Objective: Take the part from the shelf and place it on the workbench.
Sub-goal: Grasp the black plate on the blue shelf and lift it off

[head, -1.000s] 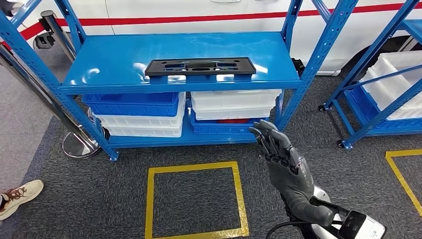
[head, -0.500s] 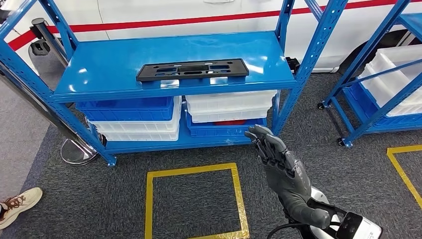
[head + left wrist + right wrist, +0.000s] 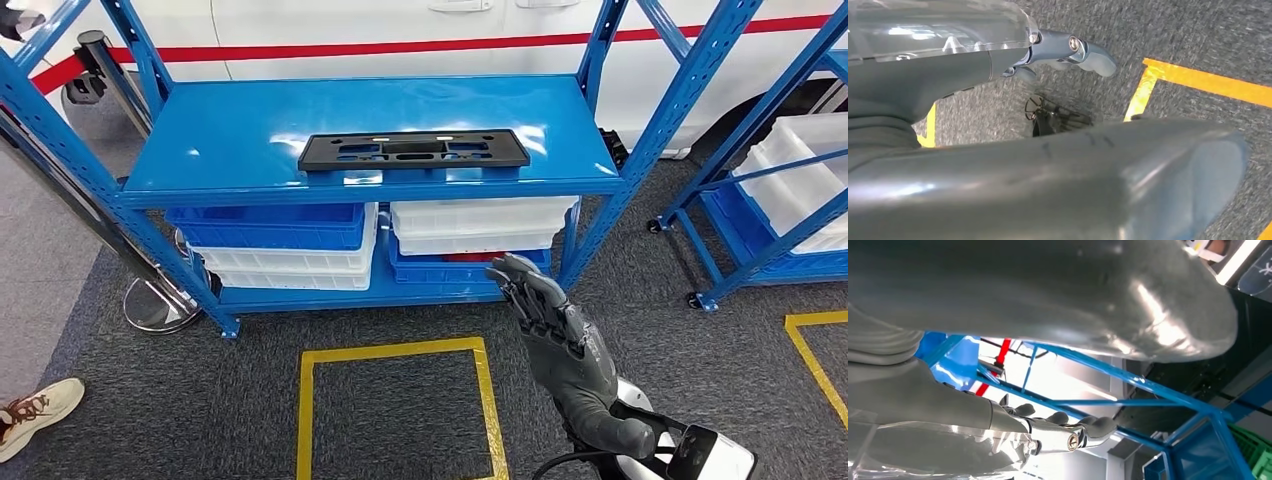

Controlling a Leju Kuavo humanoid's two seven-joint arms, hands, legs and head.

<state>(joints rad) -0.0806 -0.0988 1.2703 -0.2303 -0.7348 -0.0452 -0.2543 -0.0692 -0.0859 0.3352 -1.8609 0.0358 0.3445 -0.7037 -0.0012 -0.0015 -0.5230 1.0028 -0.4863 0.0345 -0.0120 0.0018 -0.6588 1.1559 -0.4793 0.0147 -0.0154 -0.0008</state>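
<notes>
writing: none readable on the part or shelf.
part: black flat part [image 3: 414,150] lies on the blue shelf [image 3: 240,130] top deck, near the front edge, long axis running side to side.
room: bare blue deck behind and on both sides of the part.
right hand [image 3: 562,345]: raised below the deck, fingers extended close together, holding nothing.
left hand [image 3: 998,150]: over grey carpet with a yellow floor line [image 3: 1198,82]; cannot tell its state.

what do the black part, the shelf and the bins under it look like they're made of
Black part: looks like matte moulded plastic, with a dull surface and cut-out slots. Shelf: likely painted steel, glossy blue with bright glare patches and perforated posts. Bins: probably plastic, some white and slightly translucent, some solid blue, stacked with rolled rims.
</notes>
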